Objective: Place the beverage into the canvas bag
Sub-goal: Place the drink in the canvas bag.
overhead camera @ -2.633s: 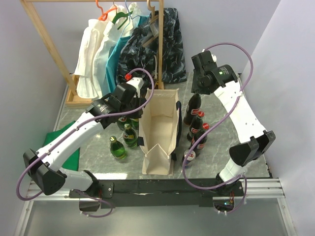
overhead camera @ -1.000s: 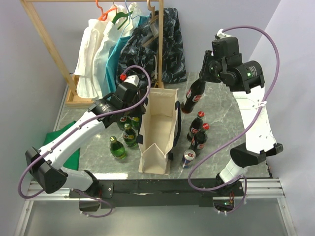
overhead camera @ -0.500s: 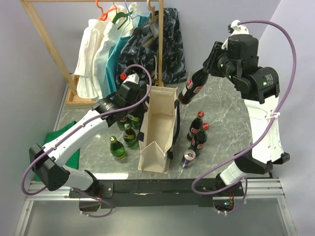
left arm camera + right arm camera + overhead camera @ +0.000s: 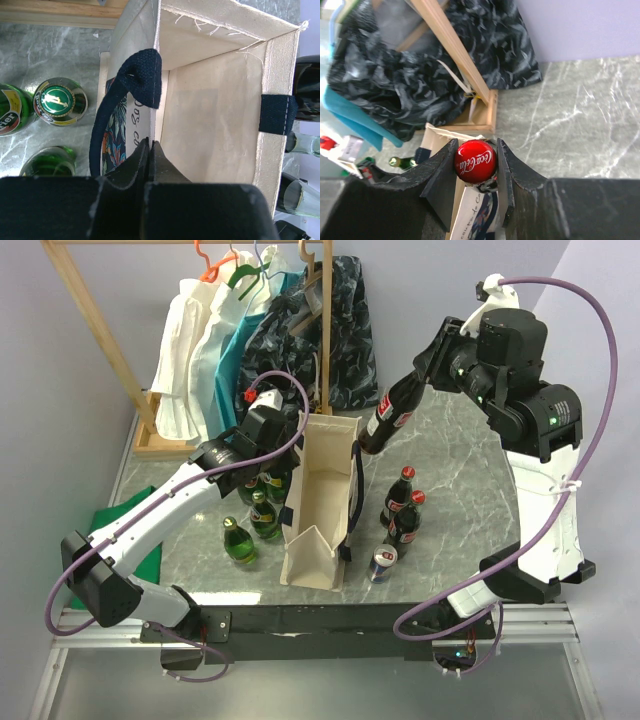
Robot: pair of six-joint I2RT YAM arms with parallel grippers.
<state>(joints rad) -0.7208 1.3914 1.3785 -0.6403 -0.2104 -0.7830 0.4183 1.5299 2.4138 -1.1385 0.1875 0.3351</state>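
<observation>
The canvas bag point(image 4: 318, 508) stands open-topped in the middle of the table, cream with navy handles point(image 4: 145, 82). My left gripper point(image 4: 290, 452) is shut on the rim of its left wall point(image 4: 153, 131), the fingers pinched together over the fabric. My right gripper point(image 4: 475, 162) is shut on the neck of the beverage, a dark cola bottle point(image 4: 388, 418) with a red cap point(image 4: 475, 161). The bottle hangs tilted in the air, its base just above the bag's far right corner. The inside of the bag point(image 4: 215, 120) looks bare.
Several green bottles point(image 4: 252, 512) stand left of the bag. Two cola bottles point(image 4: 402, 502) and a can point(image 4: 380, 563) stand to its right. A wooden clothes rack point(image 4: 325, 330) with hanging garments point(image 4: 250, 340) fills the back. A green cloth point(image 4: 145, 545) lies at the left.
The right arm has lifted the cola bottle off the table and carried it almost straight up, beside the bag's far corner. The left gripper has kept its hold on the bag wall.
</observation>
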